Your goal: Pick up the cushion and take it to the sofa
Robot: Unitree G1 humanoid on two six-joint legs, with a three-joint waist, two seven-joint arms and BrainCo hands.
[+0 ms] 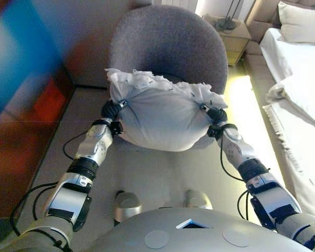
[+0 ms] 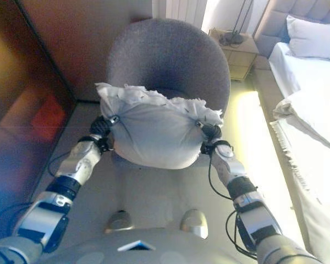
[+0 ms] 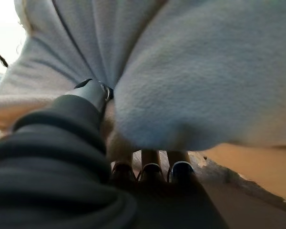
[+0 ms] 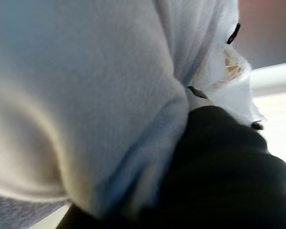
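Observation:
A white cushion point(image 1: 157, 116) with a frilled edge is held up between my two hands, just in front of a round grey armchair point(image 1: 168, 42). My left hand point(image 1: 111, 111) grips its left side. In the left wrist view the fingers point(image 3: 150, 168) curl under the cushion point(image 3: 195, 71) and the thumb presses in from above. My right hand point(image 1: 215, 115) grips its right side. In the right wrist view the cushion point(image 4: 81, 95) fills the frame and folds over the dark cover of the hand point(image 4: 224, 167), hiding most of the fingers.
A bed point(image 1: 299, 89) with white sheets and a pillow runs along the right. A wooden nightstand point(image 1: 234, 34) stands behind the armchair at the right. A dark wooden wall panel point(image 1: 21, 115) lines the left. Pale floor point(image 1: 163, 173) lies below the cushion.

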